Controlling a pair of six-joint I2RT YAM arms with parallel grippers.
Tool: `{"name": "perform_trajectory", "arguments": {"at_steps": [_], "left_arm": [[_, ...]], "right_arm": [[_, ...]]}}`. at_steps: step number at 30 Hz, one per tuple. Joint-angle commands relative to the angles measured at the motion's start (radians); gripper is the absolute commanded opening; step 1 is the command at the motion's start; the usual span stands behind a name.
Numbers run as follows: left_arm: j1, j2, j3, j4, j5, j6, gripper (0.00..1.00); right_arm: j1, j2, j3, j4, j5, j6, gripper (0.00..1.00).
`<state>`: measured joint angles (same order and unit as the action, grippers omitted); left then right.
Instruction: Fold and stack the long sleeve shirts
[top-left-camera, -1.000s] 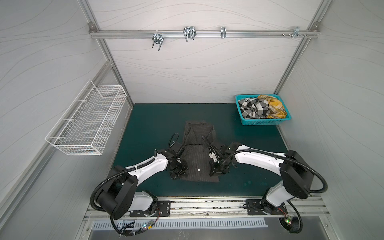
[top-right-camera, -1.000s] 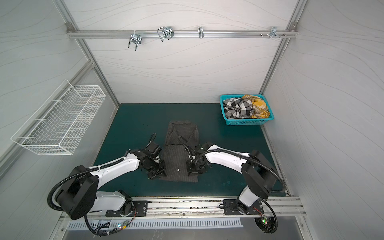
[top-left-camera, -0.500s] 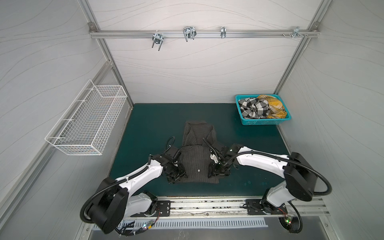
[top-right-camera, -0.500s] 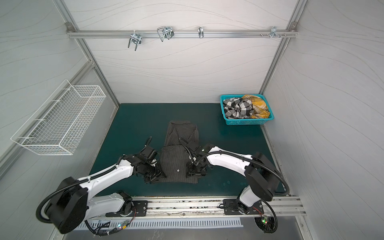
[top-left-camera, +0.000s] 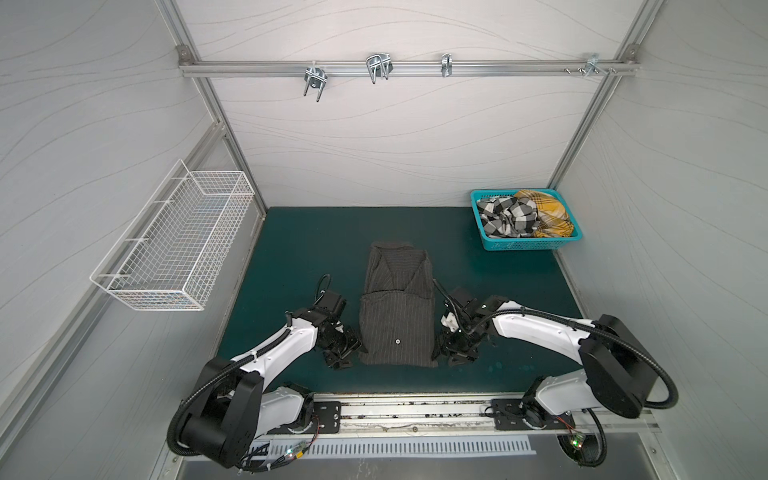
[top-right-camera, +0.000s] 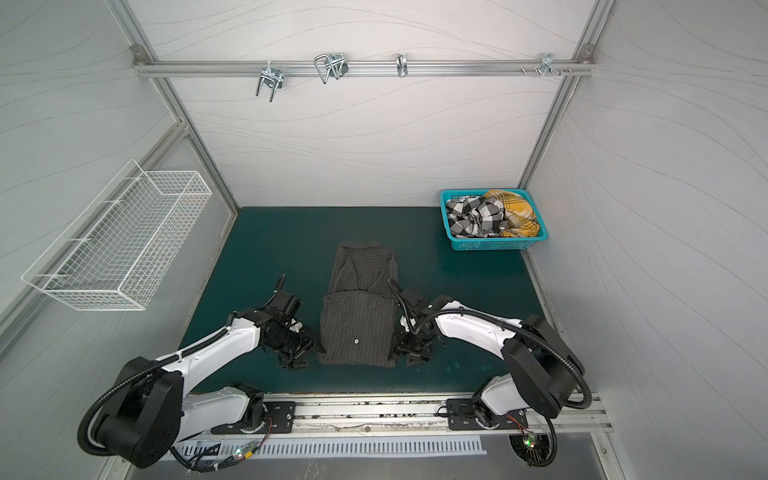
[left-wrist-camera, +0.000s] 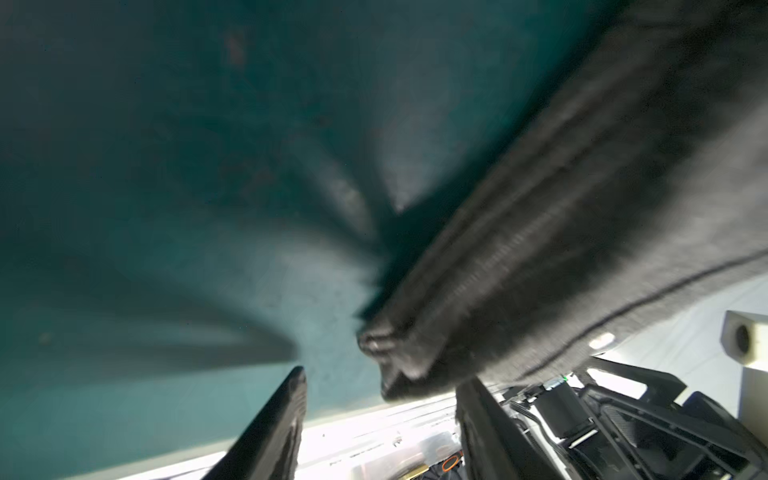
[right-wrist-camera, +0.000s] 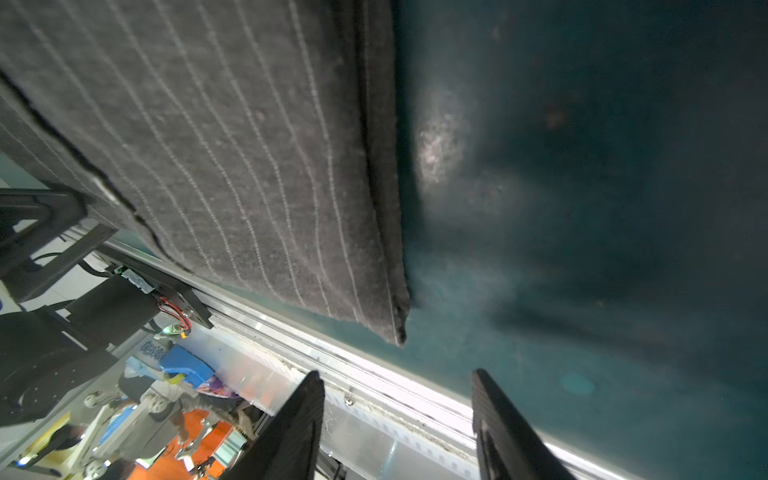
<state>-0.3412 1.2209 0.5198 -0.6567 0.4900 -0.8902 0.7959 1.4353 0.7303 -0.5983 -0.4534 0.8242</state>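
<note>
Charcoal pinstriped shirt (top-left-camera: 397, 324) lies folded flat on the green mat (top-left-camera: 311, 249) in both top views. The left gripper (top-left-camera: 340, 360) and right gripper (top-left-camera: 455, 358) sit low at its near corners. The check shirt (top-left-camera: 505, 216) and mustard plaid shirt (top-left-camera: 548, 212) fill the teal basket (top-left-camera: 523, 246) at far right. In the left wrist view the jaws are parted, with a shirt corner at their tips, not pinched. In the right wrist view the jaws are parted and empty, the shirt's edge beside them.

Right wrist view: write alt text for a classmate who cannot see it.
A folded dark charcoal pinstriped cloth shirt lies on the dark teal table mat, one corner just ahead of the open right claw, whose two black fingers hold nothing.
</note>
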Motion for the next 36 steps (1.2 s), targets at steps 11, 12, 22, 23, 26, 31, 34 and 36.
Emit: {"name": "perform_trajectory", "arguments": {"at_steps": [11, 12, 22, 23, 26, 31, 34, 36], "left_arm": [[0.033, 0.108, -0.049, 0.103, 0.000, 0.022, 0.42], [0.041, 0.109, -0.046, 0.102, -0.002, 0.025, 0.43], [0.057, 0.175, -0.035, 0.130, -0.023, 0.033, 0.35], [0.059, 0.184, -0.037, 0.137, -0.018, 0.033, 0.32], [0.065, 0.206, -0.044, 0.159, -0.007, 0.032, 0.23], [0.065, 0.243, -0.037, 0.188, 0.017, 0.045, 0.08], [0.065, 0.228, -0.029, 0.174, 0.024, 0.051, 0.00], [0.065, 0.190, -0.025, 0.147, 0.023, 0.053, 0.00]], "right_arm": [[-0.008, 0.091, -0.085, 0.207, -0.076, 0.123, 0.49], [-0.007, 0.099, -0.083, 0.211, -0.077, 0.124, 0.48], [-0.008, 0.186, -0.020, 0.192, -0.026, 0.104, 0.28], [-0.007, 0.189, -0.018, 0.193, -0.025, 0.104, 0.26], [-0.008, 0.185, -0.010, 0.190, -0.017, 0.100, 0.23], [-0.006, 0.157, -0.005, 0.189, -0.010, 0.089, 0.16], [0.001, 0.118, -0.001, 0.188, -0.001, 0.079, 0.08], [0.012, 0.087, 0.010, 0.167, 0.016, 0.070, 0.00]]}}
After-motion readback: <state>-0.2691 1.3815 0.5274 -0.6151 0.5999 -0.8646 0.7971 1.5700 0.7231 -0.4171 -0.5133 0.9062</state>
